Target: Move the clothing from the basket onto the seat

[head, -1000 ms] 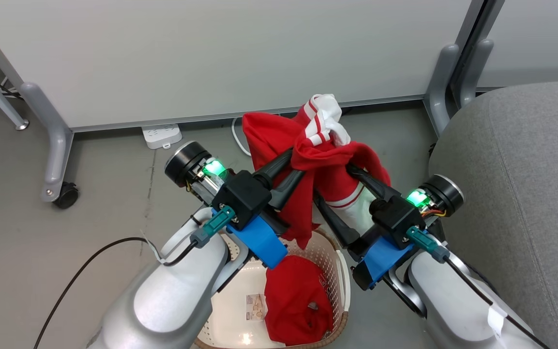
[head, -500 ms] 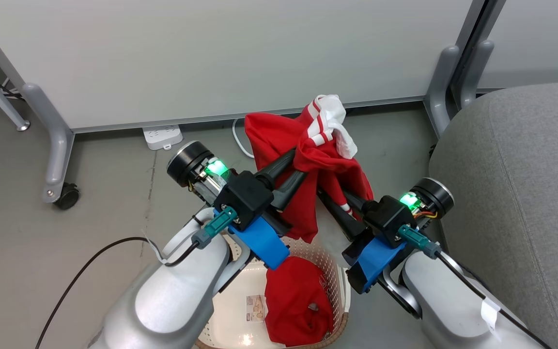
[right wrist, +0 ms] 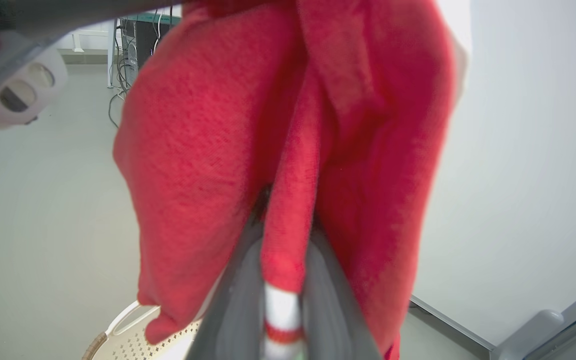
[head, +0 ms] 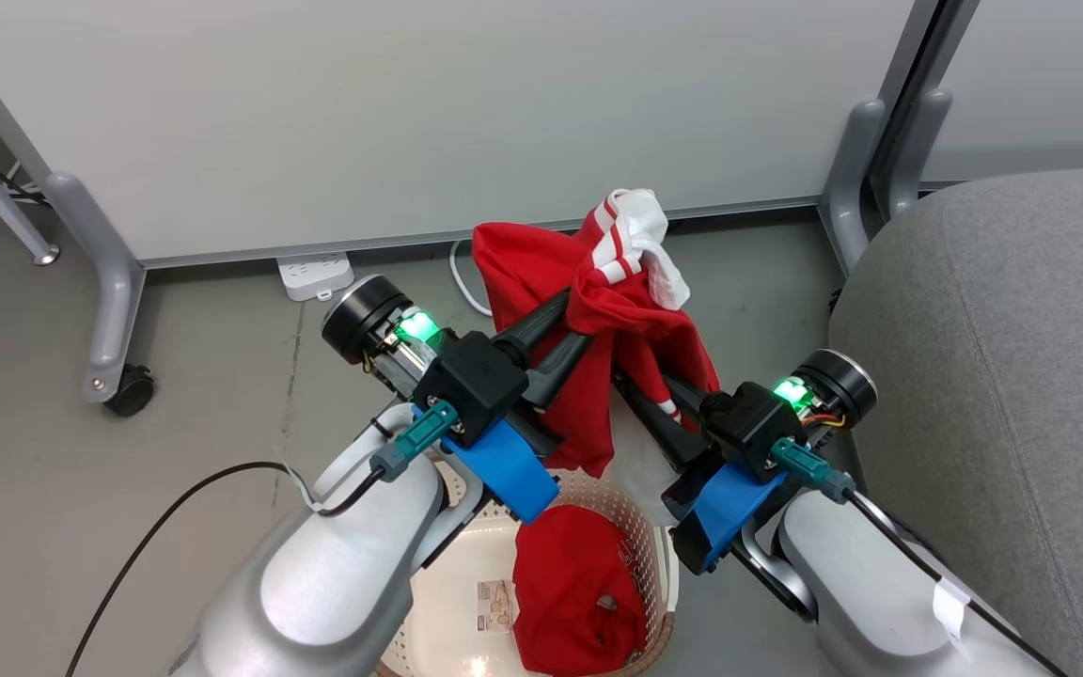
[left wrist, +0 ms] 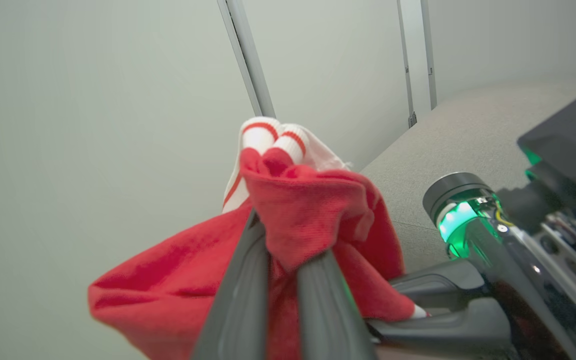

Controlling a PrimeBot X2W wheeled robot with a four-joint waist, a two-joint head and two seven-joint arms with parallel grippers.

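Head view: L gripper and R gripper are both raised in front of the robot, meeting at one bundle, a soft red fabric garment w/ white stripes and white panels. It hangs clear of the oval cream-white perforated plastic basket. Lowest hem is just above the basket's far rim; none of it rests inside, as far as I can tell. Second item, a red fabric heap, lies on the basket floor against the right wall, beside the barcode sticker. No lettering legible on it.

L wrist view: both fingers clenched on a thick red fold, white striped cuffs poking up past the tips.
R wrist view: fingers closed on a narrow red strip ending in a white band; rest of the cloth drapes ahead.

Large light-grey upholstered sofa seat is to the robot's right, its left edge near R gripper. Striped garment not over it yet.

Step, my read: carry phase for garment no. 1. Pick done, placing not begun. Next move calls for opening L gripper while R gripper keeps hold of the cloth. Once this garment is on the seat, approx. half the job remains.
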